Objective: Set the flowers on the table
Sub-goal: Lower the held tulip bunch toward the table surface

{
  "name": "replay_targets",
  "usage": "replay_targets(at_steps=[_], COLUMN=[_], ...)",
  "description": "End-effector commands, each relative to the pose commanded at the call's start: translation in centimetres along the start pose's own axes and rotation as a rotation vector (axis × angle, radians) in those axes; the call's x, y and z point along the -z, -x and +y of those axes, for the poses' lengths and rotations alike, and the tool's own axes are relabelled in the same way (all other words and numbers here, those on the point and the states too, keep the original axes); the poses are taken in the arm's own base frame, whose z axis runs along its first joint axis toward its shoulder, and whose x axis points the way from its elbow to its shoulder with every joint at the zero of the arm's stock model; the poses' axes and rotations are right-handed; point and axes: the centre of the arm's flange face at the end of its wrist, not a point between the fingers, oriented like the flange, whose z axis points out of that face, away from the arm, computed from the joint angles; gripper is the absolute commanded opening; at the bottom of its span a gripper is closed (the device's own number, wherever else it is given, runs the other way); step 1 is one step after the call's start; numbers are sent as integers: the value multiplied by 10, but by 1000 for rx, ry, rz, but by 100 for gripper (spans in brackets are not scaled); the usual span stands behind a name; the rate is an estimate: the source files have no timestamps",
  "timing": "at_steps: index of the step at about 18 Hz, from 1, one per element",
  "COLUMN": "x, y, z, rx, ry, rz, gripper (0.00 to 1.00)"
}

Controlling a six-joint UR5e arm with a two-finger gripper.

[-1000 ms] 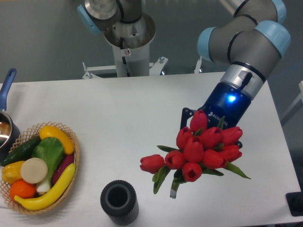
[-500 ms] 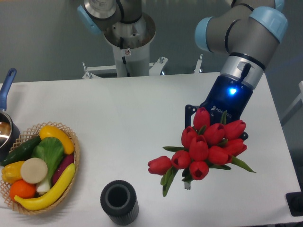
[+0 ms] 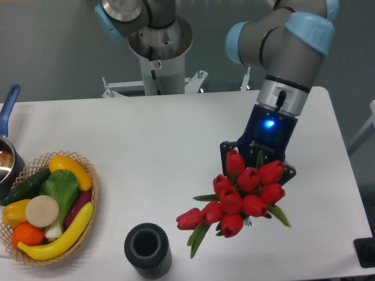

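The flowers point(image 3: 241, 191), a bunch of red tulips with green leaves, hang in the air over the right part of the white table point(image 3: 164, 146), blooms facing the camera. My gripper point(image 3: 256, 161) is right behind the bunch and shut on its stems; the blooms hide the fingers and the stems. One tulip point(image 3: 190, 219) droops out to the lower left.
A black cylindrical vase point(image 3: 147, 250) stands near the front edge, left of the flowers. A wicker basket point(image 3: 94, 193) with toy fruit and vegetables is at the left. A pot with a blue handle point(image 3: 9, 105) is at the far left edge. The arm's base point(image 3: 159, 52) is behind the table.
The gripper with the flowers has swung slightly left and turned more upright; the bunch moved left with it.
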Motion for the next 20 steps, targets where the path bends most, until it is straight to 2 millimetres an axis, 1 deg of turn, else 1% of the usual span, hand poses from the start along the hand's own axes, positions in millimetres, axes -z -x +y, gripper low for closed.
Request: replay_targets(at_steps=[1,3,5,10,16,18,20], x=[-7,-11,-13,-24,-30,-39,-53], y=[-4,-5,-5,-8,-9,-14,-19], z=[9,12,15,42,64,69,75], rx=[-52,-59,-70,-187,-301,-333,-360], ry=[63,104,129,271,446,510,586], rz=[-7,-10,-14,11,64,79,86], gripper=[32,32,29,28,29,29,29])
